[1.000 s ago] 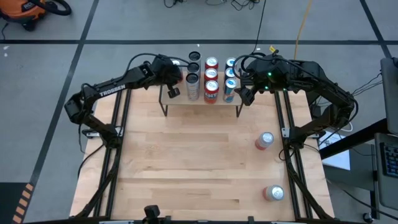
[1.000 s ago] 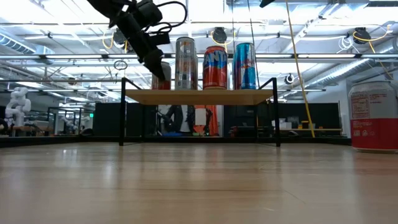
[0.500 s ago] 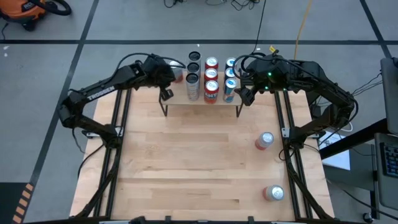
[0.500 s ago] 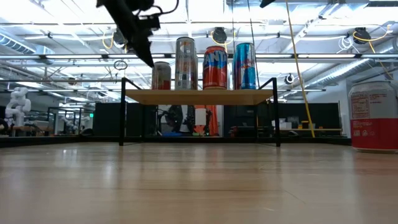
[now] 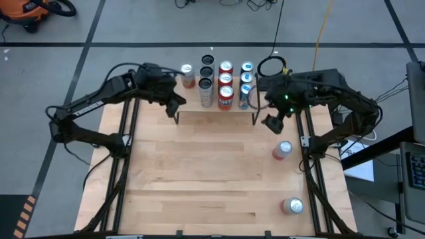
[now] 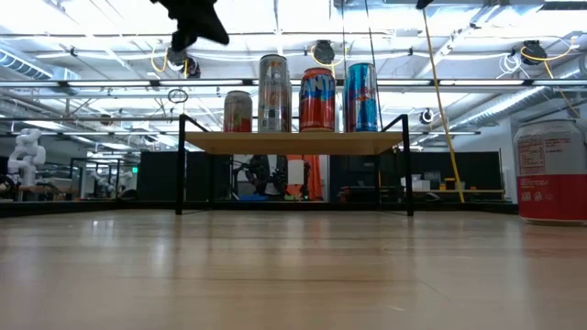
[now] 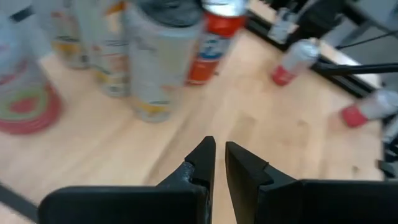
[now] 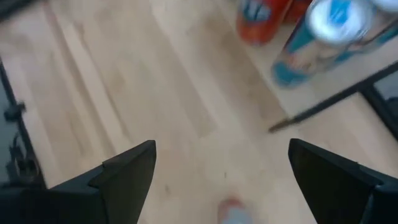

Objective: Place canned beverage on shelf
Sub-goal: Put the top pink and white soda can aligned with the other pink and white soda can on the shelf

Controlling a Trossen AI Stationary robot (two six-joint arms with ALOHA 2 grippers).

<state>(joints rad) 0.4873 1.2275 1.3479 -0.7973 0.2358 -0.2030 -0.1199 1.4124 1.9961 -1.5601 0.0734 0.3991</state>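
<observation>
Light wood tops the small black-legged shelf (image 5: 216, 106), which stands at the far edge of the table (image 5: 206, 179) and carries rows of upright drink cans: a grey can (image 5: 206, 85), a red can (image 5: 225, 94) and a blue can (image 5: 244, 93) in the front rank, with more cans behind them and one red-and-silver can (image 5: 188, 73) set apart near the shelf's far left corner. The left gripper (image 5: 174, 105) hovers just off the shelf's left end, its two dark fingers (image 7: 200, 165) pressed almost together with nothing between them. The right gripper (image 5: 273, 122) hangs just off the shelf's right front corner, its jaws spread wide and empty above bare tabletop. Two further cans wait on the table on the shelf's right side, one red can (image 5: 282, 150) near that corner and another (image 5: 291, 206) well apart from the shelf, toward the table's near edge. In the low view, four cans stand side by side on the shelf board.
</observation>
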